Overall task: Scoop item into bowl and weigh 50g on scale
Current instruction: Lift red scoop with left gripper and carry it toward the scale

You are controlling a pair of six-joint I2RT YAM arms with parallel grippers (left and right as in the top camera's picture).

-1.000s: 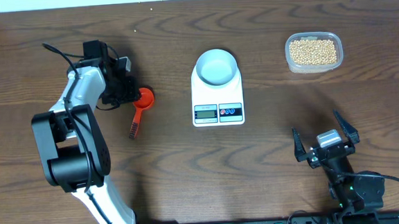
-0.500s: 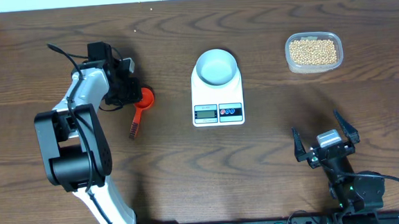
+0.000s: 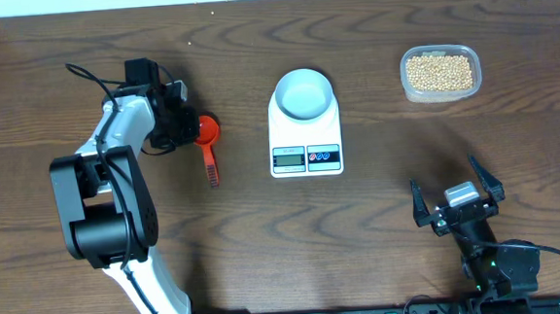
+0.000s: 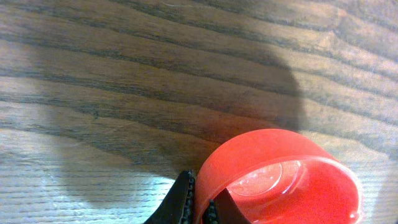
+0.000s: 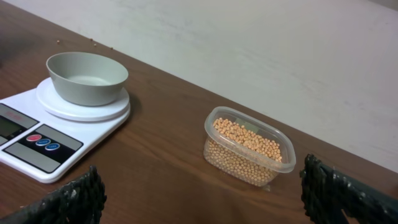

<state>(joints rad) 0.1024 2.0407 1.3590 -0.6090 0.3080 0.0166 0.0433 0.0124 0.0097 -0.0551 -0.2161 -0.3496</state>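
The scale (image 3: 304, 138) has a small grey display whose digits are too small to read, with red and blue buttons beside it. It is a flat, white, smooth slab on the dark wood-grain worktop (image 3: 362, 220). On its round platform sits the bowl (image 3: 327, 101), pale blue-white and smooth-rimmed, about as wide as the scale. To the right of the scale, and a little farther back, a clear rounded-rectangular plastic tub (image 3: 407, 89) holds the beans (image 3: 438, 70), small round tan-yellow pellets in a loose heap, also visible through its wall. Left of the scale lies a glossy red plastic scoop (image 3: 206, 130), its handle pointing toward the near edge. In the left wrist view the cup is cut off by the lower frame edge, and only two dark fingertips (image 4: 182, 200) show. They stand on either side of the cup wall, so the left claw (image 3: 185, 131) is clenched on the scoop's rim. The right claw (image 3: 449, 188) hangs well to the scale's near right, released and spread wide, with only ribbed black tips showing in its own view.
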